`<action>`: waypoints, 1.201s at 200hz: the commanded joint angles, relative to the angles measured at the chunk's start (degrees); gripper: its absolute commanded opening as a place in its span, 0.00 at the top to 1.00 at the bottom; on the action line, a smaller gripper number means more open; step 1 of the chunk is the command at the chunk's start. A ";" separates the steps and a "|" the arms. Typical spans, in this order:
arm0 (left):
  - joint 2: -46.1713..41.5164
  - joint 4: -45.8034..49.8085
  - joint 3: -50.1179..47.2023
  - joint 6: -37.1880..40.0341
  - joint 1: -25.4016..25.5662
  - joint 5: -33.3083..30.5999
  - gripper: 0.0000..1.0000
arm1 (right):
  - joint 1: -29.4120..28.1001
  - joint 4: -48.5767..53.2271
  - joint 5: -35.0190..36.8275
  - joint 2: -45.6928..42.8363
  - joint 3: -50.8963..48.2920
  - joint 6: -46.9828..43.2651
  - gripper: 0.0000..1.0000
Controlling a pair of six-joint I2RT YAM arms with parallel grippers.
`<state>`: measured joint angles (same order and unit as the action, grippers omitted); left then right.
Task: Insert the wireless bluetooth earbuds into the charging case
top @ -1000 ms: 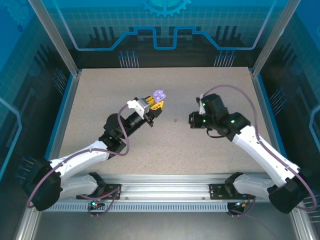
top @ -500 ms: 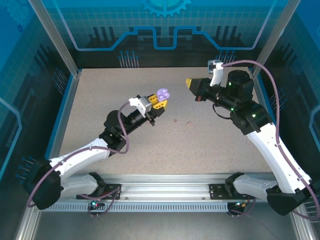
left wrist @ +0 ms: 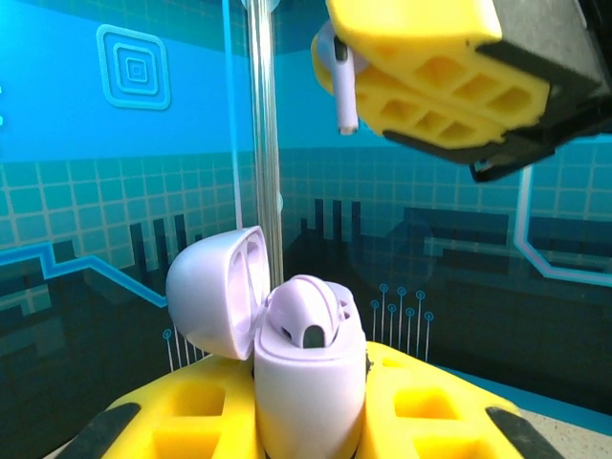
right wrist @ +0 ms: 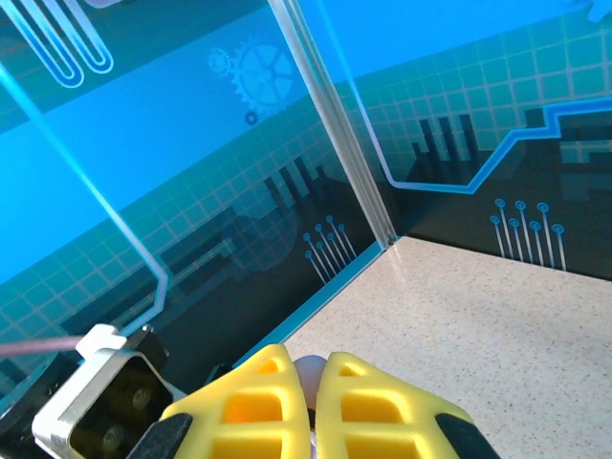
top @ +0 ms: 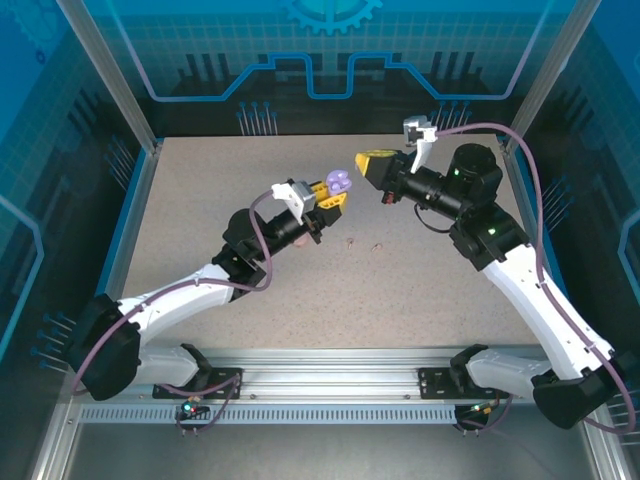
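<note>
Top external view: left claw (top: 334,196) closed on the open lilac charging case (top: 339,180), above the surface (top: 200,190). Right claw (top: 368,162), just beside it, pinches the held earbud (left wrist: 344,86). Left wrist view adds what the overhead cannot resolve: a seated bud (left wrist: 306,325) apparently already in the case, with the held earbud stem-down above it, not yet inserted.
</note>
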<state>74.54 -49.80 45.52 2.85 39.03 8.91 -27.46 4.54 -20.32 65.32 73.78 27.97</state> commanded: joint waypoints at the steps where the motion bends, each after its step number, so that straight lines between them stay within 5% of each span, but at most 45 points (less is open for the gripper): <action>1: 0.51 -2.67 2.66 -1.36 -0.40 1.37 1.00 | -1.06 -4.98 -2.33 -0.05 -1.58 -0.66 0.97; 240: 1.04 -2.58 3.53 -0.31 -0.44 0.32 1.00 | -1.81 -0.98 -1.37 -1.35 -8.30 -2.33 1.00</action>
<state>75.53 -49.78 46.78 2.68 39.05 9.30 -28.88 0.62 -22.50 65.17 66.48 27.22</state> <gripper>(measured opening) 0.221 0.069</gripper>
